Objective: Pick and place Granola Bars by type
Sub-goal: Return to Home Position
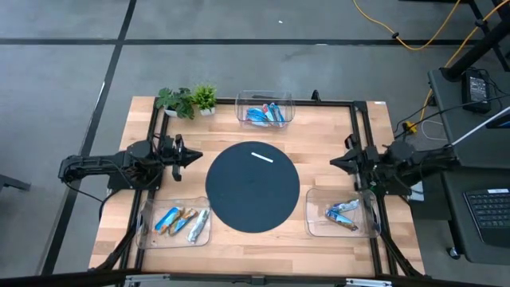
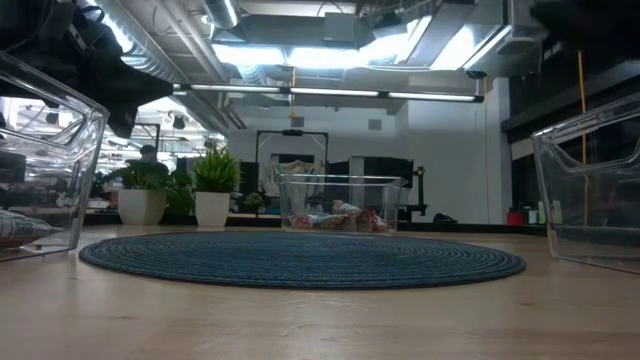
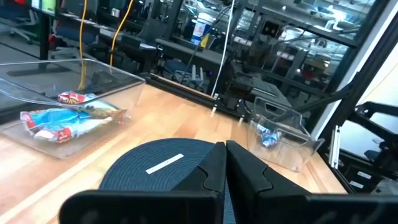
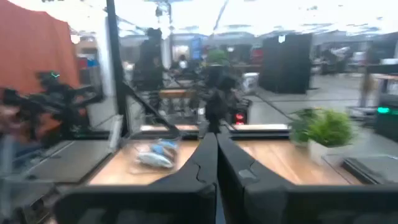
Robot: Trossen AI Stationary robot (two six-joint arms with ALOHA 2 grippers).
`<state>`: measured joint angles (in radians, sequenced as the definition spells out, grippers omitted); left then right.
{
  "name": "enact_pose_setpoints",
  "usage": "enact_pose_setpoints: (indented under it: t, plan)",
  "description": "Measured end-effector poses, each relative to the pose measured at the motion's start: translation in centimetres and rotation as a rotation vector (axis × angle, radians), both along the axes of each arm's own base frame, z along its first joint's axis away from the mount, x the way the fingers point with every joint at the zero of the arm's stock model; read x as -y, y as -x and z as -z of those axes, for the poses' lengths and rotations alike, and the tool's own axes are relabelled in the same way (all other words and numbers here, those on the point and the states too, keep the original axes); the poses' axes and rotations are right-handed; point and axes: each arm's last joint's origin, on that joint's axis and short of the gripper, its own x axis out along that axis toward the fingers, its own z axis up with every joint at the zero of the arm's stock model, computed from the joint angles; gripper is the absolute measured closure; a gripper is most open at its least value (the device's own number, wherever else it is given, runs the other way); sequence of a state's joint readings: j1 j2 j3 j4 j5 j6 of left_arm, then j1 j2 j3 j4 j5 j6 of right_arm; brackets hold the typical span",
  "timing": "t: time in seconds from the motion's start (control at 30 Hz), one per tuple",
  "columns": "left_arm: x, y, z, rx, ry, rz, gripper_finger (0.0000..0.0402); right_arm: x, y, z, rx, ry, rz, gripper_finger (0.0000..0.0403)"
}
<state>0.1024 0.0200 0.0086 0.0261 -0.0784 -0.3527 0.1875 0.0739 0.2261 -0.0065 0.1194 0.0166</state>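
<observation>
The Granola Bars (image 1: pixel 182 221) lie in three clear boxes. The top box (image 1: pixel 264 96) is at the upper middle of the high view. The left box (image 1: pixel 147 233) is at the lower left and the right box (image 1: pixel 317 199) at the lower right. The left gripper (image 1: pixel 194 157) sits left of the round dark mat (image 1: pixel 253 199), pinched closed and empty. The right gripper (image 1: pixel 336 162) sits right of the mat, closed and empty too.

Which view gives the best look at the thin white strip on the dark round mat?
The left wrist view: the white strip lies close and unobstructed on the dark mat. The high view shows it whole but small. The low view sees the mat edge-on, no strip visible; the right wrist view misses it.
</observation>
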Motion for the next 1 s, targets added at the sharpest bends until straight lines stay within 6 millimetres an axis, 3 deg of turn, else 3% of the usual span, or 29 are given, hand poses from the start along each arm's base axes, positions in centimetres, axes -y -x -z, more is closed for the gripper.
enact_pose_setpoints:
  t: [0.1,0.23,0.33,0.53,0.8,1.0]
  plan:
    - [0.0,0.0,0.0,0.0,0.0,0.0,0.0398,0.2,-0.2,2.5,0.011,0.009,0.077,0.0398]
    - [0.0,0.0,-0.1,0.004,0.0,-0.002,0.04,0.6,-0.5,2.8,0.14,-0.002,0.177,0.0398]
    - [0.0,0.0,-0.1,0.005,0.0,-0.006,0.0397,0.8,-0.6,3.4,0.21,-0.009,0.152,0.0399]
    - [0.0,0.0,0.0,-0.006,0.001,-0.006,0.0398,1.3,-1.0,4.6,0.089,-0.08,0.098,0.0399]
    - [0.0,0.0,0.0,-0.006,0.001,-0.006,0.0397,1.5,-1.2,5.8,-0.033,0.025,-0.04,0.0399]
    - [0.0,0.0,0.0,-0.006,0.001,-0.006,0.0394,2.0,-1.2,6.3,-0.087,0.113,0.042,0.0399]
